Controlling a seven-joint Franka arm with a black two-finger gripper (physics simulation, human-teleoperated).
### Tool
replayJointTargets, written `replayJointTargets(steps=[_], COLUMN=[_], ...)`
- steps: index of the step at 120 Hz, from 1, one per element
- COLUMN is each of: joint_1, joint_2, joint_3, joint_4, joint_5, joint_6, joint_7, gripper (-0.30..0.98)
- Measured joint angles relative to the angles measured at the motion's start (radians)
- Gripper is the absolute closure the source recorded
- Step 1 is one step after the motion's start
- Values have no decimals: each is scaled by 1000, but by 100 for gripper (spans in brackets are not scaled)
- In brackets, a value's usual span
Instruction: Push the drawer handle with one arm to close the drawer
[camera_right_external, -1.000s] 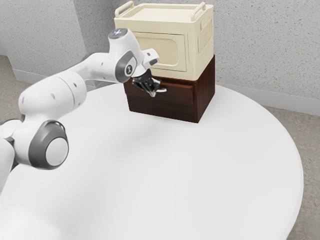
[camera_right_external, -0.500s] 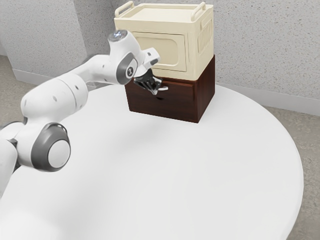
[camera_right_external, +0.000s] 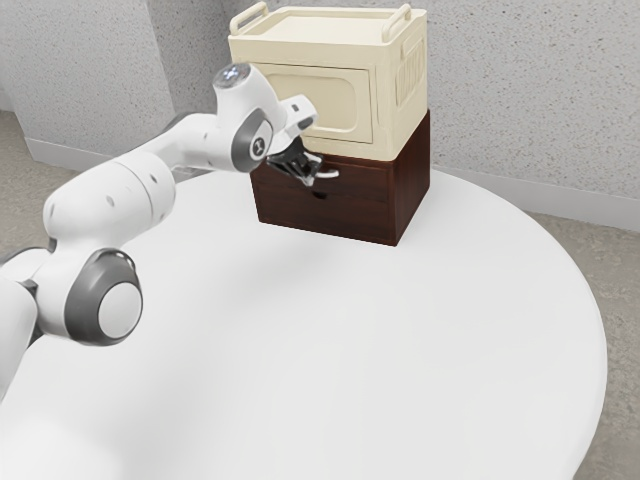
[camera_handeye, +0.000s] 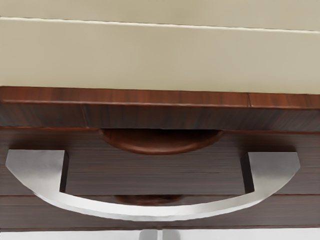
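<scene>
And here's the claw (camera_right_external: 312, 182), right up at the drawer's silver handle (camera_handeye: 160, 213), its fingers (camera_handeye: 148, 235) pressed together side by side. Whether it actually touches the metal, I can't tell. The drawer (camera_handeye: 155, 175) lies just beyond the claw, and in the exterior view its front looks level with the cabinet (camera_right_external: 412, 190) — whether a last sliver of gap remains, I can't say.

On to the markings: a small dark emblem (camera_right_external: 259, 147) on the arm (camera_right_external: 108, 200), up behind the claw, too small to read, and a little lit display (camera_right_external: 232, 73) higher still, its marks just as tiny.

Counting up now! One curved handle on two posts; two finger notches in the dark wood, the upper one (camera_handeye: 162, 142) above the handle, the lower one (camera_handeye: 150, 199) beneath its curve. One cream box (camera_right_external: 320, 95) sits on the cabinet, above the claw, with two bar grips on top, one (camera_right_external: 248, 17) at each end.

Down below the claw spreads a single white table (camera_right_external: 330, 350), smooth, with a rounded edge. Past the cabinet, on the far side from the claw, stand speckled grey walls (camera_right_external: 530, 100) with a pale baseboard (camera_right_external: 560, 208) — and beyond the table's rim there's a mottled grey-brown floor (camera_right_external: 610, 260).
</scene>
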Motion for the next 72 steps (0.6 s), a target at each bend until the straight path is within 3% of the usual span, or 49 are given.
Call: replayJointTargets(steps=[14, 22, 36, 52, 63, 72], joint_1=[-2, -3, -15, -58, -101, -127], joint_2=[-1, -73, -388, -774, -1022, -1131], joint_3=[-6, -8, -4, -1, 0, -2], joint_4=[-7, -109, -504, -923, -1013, -1006], joint_5=[4, 2, 0, 12, 28, 36], joint_6=[9, -20, -94, -187, -302, -404], joint_7=[3, 3, 0, -5, -7, -9], gripper=[78, 78, 78, 47, 31, 23])
